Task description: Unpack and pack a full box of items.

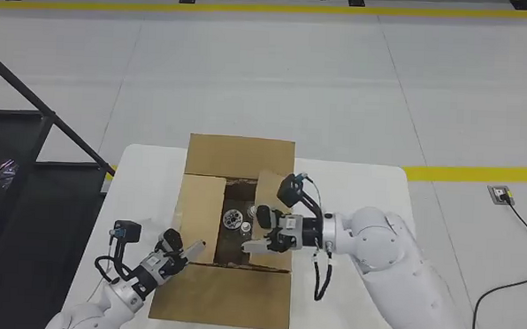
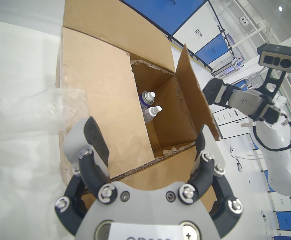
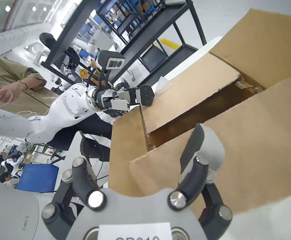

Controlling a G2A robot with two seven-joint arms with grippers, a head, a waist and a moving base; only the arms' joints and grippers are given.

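Note:
An open cardboard box point(image 1: 239, 156) stands in the middle of the white table point(image 1: 360, 182), only the near and far flaps folded out. Two white-capped spray bottles point(image 2: 148, 98) stand upright deep inside, near the middle of the box. My left gripper point(image 2: 147, 138) hovers open at the box's near left corner point(image 1: 189, 248), holding nothing. My right gripper point(image 1: 258, 244) is at the opposite side flap point(image 3: 227, 136). Its jaws are spread, one fingertip point(image 3: 197, 134) lies on the flap and the other is by its edge. Each wrist view shows the other gripper across the opening point(image 2: 212, 91) point(image 3: 145, 95).
A crumpled clear plastic bag point(image 2: 34, 109) lies on the table beside the box on my left arm's side. A dark rack point(image 1: 15, 180) stands just past that table edge. The table's far right part is bare.

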